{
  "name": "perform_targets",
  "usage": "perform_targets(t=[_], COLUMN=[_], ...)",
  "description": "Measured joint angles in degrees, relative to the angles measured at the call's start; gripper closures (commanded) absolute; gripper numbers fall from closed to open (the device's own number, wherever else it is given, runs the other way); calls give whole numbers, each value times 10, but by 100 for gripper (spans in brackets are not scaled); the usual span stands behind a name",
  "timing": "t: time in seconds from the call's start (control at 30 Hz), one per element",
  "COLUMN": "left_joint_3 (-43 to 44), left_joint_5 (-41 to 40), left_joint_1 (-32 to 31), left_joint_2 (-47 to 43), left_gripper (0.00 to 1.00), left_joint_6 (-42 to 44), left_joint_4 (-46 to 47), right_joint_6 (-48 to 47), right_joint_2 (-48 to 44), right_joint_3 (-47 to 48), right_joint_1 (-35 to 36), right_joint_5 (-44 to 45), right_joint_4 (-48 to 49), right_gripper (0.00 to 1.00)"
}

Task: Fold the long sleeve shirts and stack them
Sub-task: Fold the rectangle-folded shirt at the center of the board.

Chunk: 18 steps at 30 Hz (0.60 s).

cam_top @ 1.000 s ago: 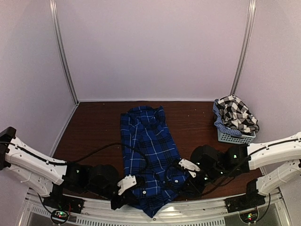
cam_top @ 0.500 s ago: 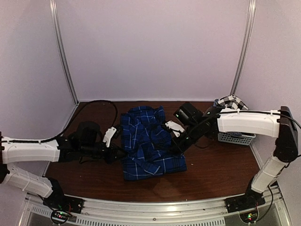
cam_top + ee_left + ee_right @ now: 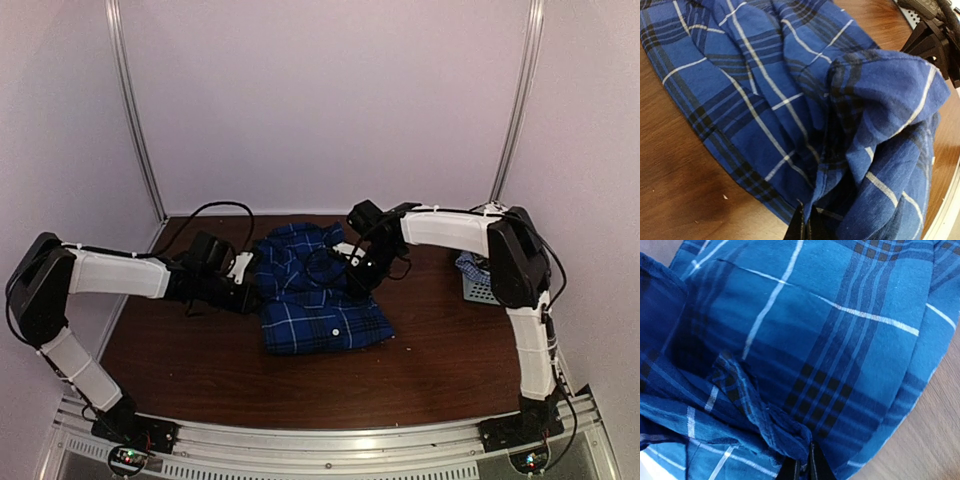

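The royal-blue plaid shirt (image 3: 318, 295) lies folded in half in the middle of the brown table, hem end doubled over toward the collar. My left gripper (image 3: 250, 283) is shut on a fold of its cloth at the shirt's left edge; the left wrist view shows the pinched fabric (image 3: 840, 150) bunched above the fingertips (image 3: 802, 227). My right gripper (image 3: 350, 268) is shut on a fold at the shirt's upper right; the right wrist view shows the bunched cloth (image 3: 785, 430). The black-and-white checked shirt is hidden behind the right arm.
A pale mesh basket (image 3: 477, 283) stands at the right edge of the table, mostly behind the right arm (image 3: 520, 260). Purple walls enclose the table (image 3: 200, 350) on three sides. Black cables hang from both arms.
Both grippers have carried the shirt's near hem away from the front edge toward the back, folding the shirt in half. The arms are now stretched out over the far part of the table.
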Motion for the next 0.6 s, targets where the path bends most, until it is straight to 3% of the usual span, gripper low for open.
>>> perform_targets(t=[0.17,0.4,0.6], left_joint_3=[27,36,36], left_joint_5=[-4,-33,-68], left_joint_1=[9,9,9], left_joint_2=[45,86,86], left_gripper=[100,100,94], left_joint_6=[5,5,4], left_joint_4=[-14,-26,-28], right_joint_6=[-14,1,25], right_joint_2=[39,35,-37], right_joint_3=[49,56,-29], right_joint_1=[-8,-31,-57], right_joint_5=[-6,-8,-18], right_joint_4=[-17,0,56], right_gripper=[74,37,30])
